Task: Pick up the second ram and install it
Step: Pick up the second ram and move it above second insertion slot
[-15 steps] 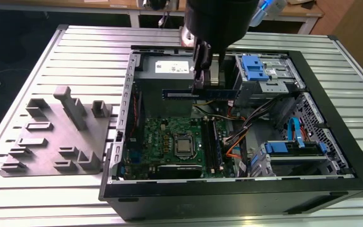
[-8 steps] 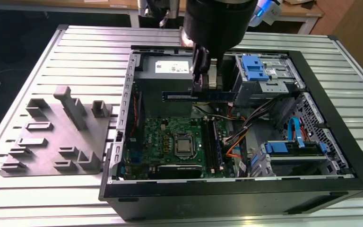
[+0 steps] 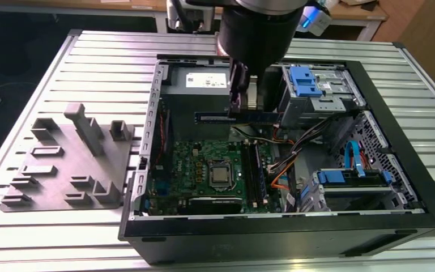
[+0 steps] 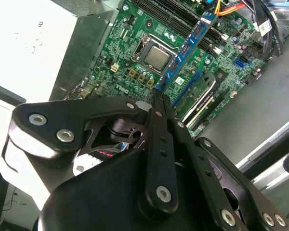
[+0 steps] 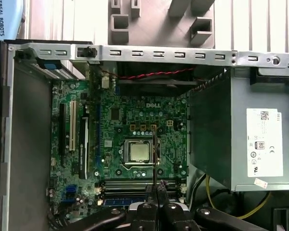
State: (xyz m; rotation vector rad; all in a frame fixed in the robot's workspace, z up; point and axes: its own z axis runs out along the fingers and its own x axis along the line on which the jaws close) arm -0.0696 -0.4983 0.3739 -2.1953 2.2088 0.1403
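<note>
Above the open computer case (image 3: pixel 278 229), the second ram (image 3: pixel 217 117) is being held in the air, clamped on its flat faces by the gripper (image 3: pixel 242 109), whose jaws are being kept narrow around it. In the second wrist view the stick (image 4: pixel 188 43) is being shown reaching out from the gripper (image 4: pixel 156 100) over the green motherboard (image 4: pixel 135 53), apart from it and touching nothing else. The carrying step is judged to be in hand: the stick is already off the grey holder block (image 3: pixel 66 164) on the table (image 3: pixel 111 56), and nothing is yet being seated. In the exterior view the stick is lying crosswise to the long black memory slots (image 3: pixel 254 170) just below it. Seating is therefore judged to call for the stick being turned in line with a slot, centred over it, and pressed straight down with even force.
</note>
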